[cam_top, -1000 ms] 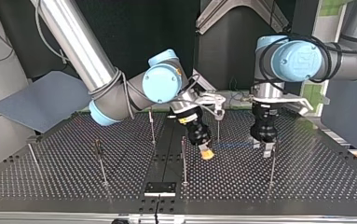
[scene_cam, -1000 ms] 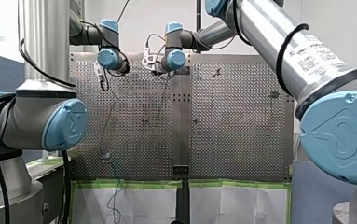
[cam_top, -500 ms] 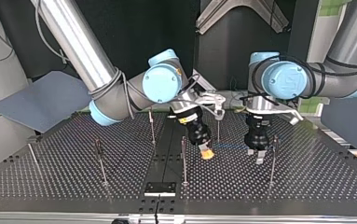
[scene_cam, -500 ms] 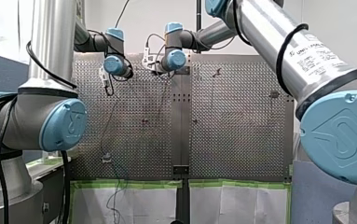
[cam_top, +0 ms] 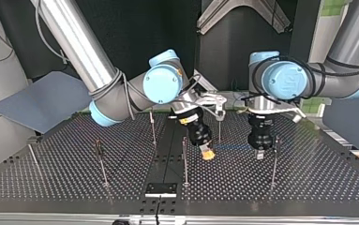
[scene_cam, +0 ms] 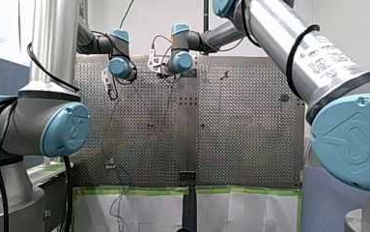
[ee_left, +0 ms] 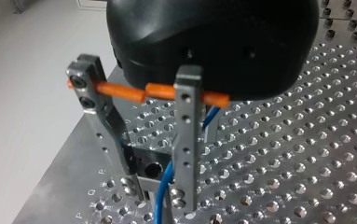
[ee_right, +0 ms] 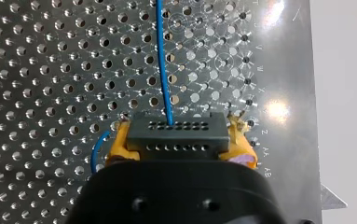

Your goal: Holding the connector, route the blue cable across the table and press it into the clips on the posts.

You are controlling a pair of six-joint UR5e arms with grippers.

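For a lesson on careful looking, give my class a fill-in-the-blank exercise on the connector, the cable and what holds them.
The connector sits in the jaws of the gripper on my ___ arm. The cable leaving the connector is ___. The pads gripping it are ___.
Missing words: right; blue; yellow.

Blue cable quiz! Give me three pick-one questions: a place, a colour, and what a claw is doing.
1. Where is the connector? A between my right claw's yellow pads; B flat on the table; C on a post.
2. The cable leaving it is: A red; B blue; C green.
3. My left claw's metal fingers are: A apart; B pressed together; C missing.
Answers: A, pads grip its ends; B, right wrist view shows blue; A, a gap shows between them.
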